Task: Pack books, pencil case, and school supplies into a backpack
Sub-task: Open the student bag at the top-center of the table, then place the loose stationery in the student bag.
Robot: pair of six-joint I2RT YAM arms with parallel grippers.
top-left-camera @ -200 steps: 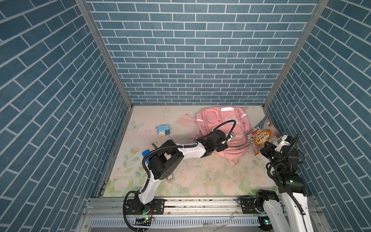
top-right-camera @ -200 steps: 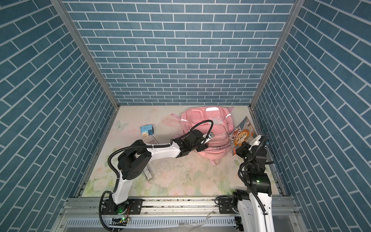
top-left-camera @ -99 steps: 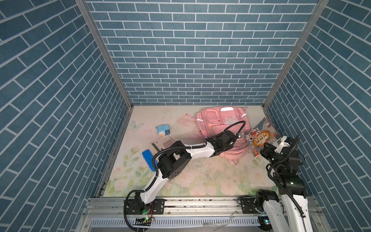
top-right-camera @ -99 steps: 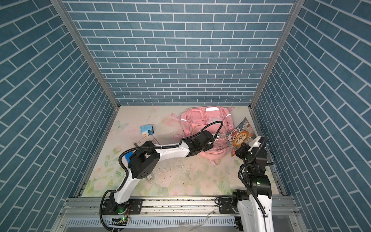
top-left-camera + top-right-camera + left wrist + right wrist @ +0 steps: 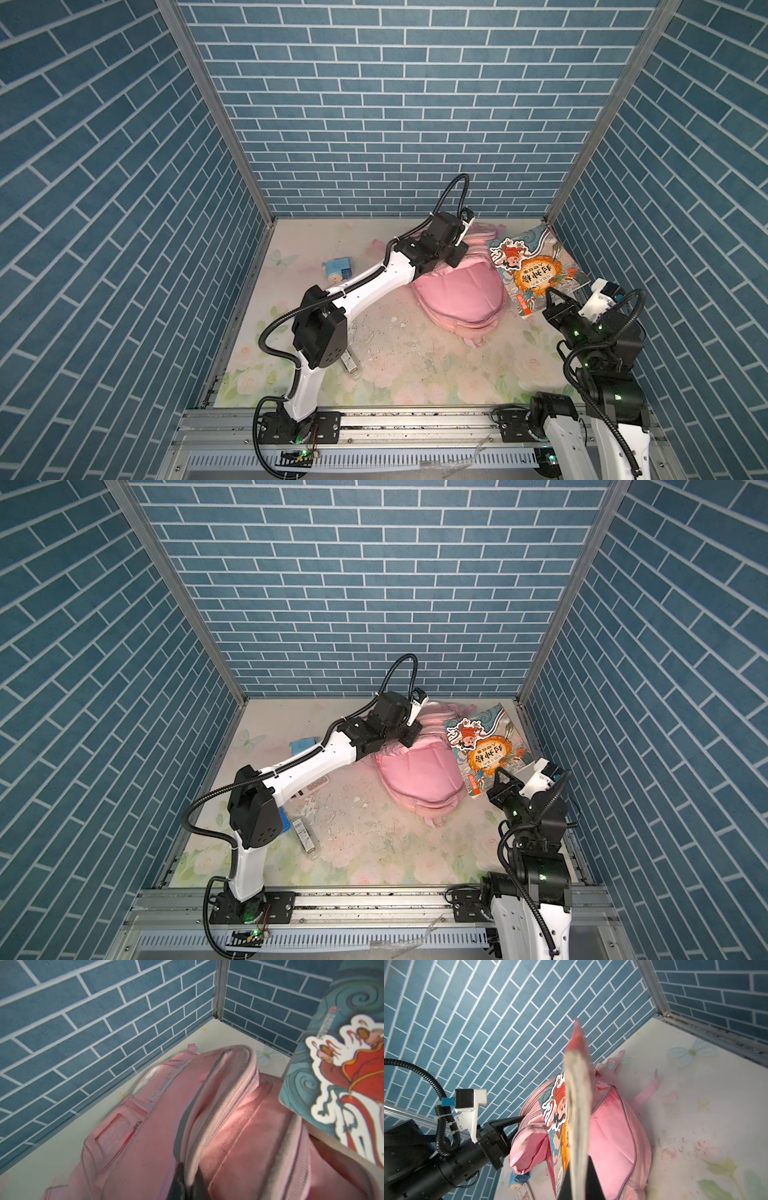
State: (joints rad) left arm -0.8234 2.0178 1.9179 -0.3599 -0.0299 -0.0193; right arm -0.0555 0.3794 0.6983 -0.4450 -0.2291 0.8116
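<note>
Bright, even light, soft shadows; top views sharp, the near book (image 5: 578,1095) blurred in wrist views.

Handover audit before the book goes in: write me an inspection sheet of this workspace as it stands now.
Surface: floral mat, dotted with dark specks near the middle.
Job's things: pink backpack on the mat, main opening unzipped; book held tilted beside it; blue sharpener and calculator on the mat, unpacked.
Clutter: small oblong pack; a blue item, half hidden by the left arm.
Hands: left hand shut on the backpack's opening rim; right hand shut on the book's lower edge.
Cables: black hoses loop along both arms, snagging nothing.
Surroundings: blue brick walls on three sides; metal rail in front.
</note>
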